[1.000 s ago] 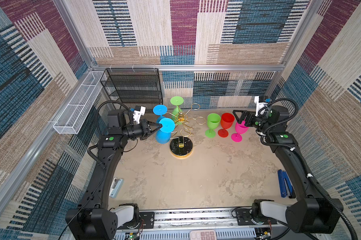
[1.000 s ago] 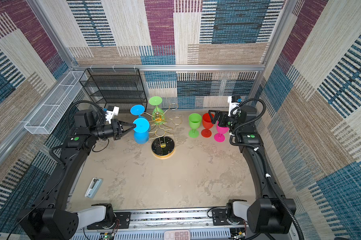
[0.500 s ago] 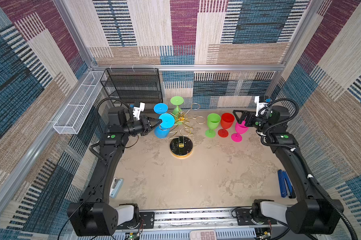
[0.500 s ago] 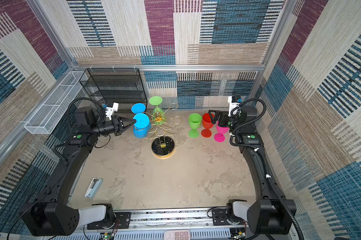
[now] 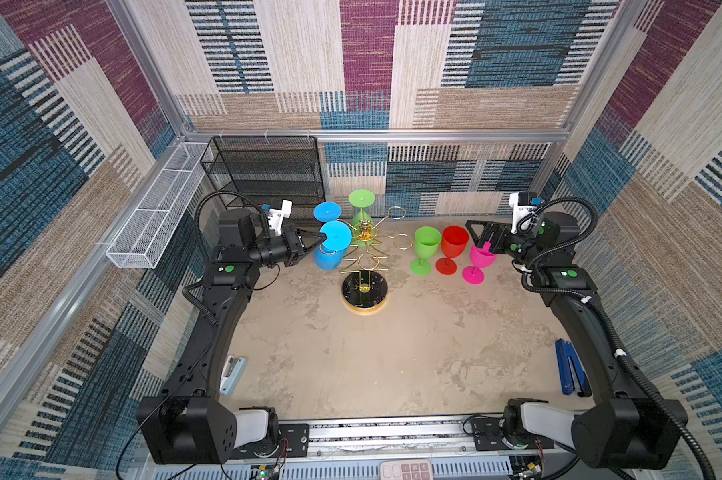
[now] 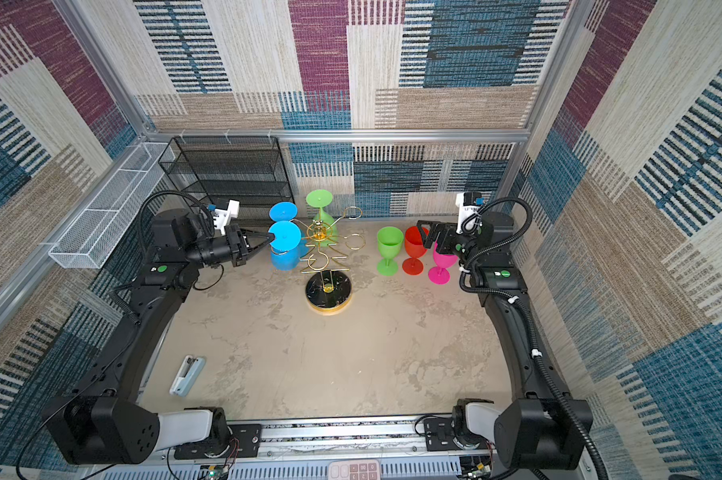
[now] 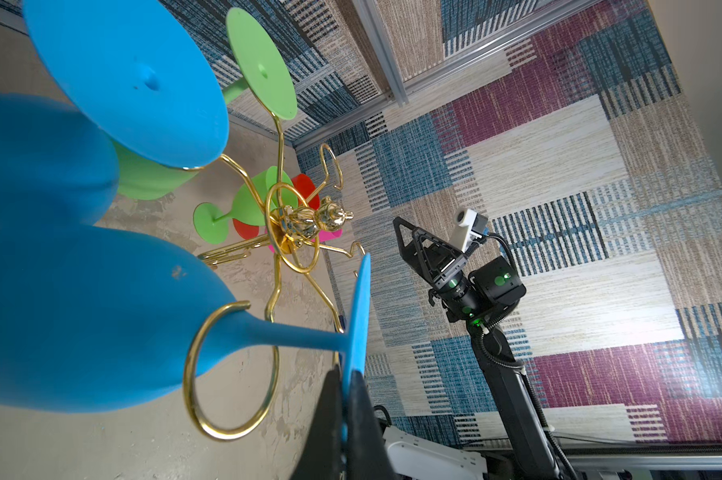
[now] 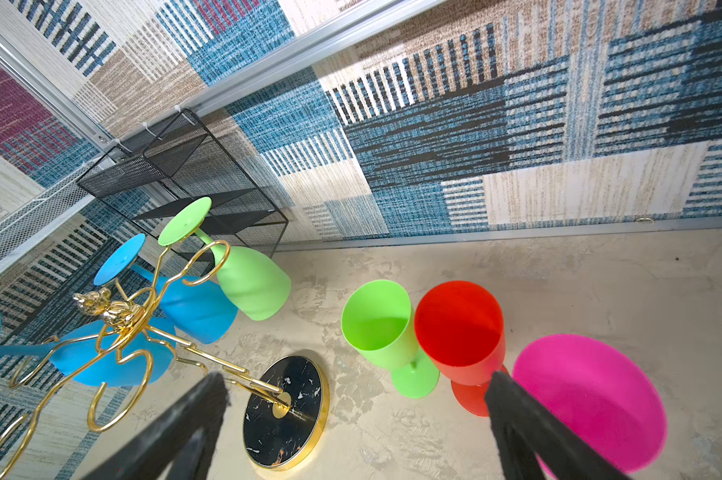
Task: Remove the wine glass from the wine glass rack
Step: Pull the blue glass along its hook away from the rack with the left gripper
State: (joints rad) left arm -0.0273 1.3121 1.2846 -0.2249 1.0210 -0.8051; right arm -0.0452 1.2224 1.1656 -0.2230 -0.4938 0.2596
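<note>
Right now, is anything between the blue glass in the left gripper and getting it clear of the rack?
Yes. The rack's gold ring circles the stem of the blue glass; the left gripper pinches its foot. A second blue glass hangs close beside.

You're in a robot lab test cell, two black arms (image 5: pixel 214 332) mounted on an aluminium rail (image 5: pixel 384 432) at the front, a camera (image 5: pixel 282 214) on each wrist, woven patchwork panels (image 5: pixel 367 62) on aluminium framing (image 5: pixel 392 135) walling in a beige tabletop (image 5: pixel 372 365), black mesh shelf (image 5: pixel 268 174), white wire basket (image 5: pixel 155 220)

Left tool (image 7: pixel 344 374) tight on blue wine glass (image 7: pixel 80 316) foot, stem in rack (image 7: pixel 297 220) ring
</note>
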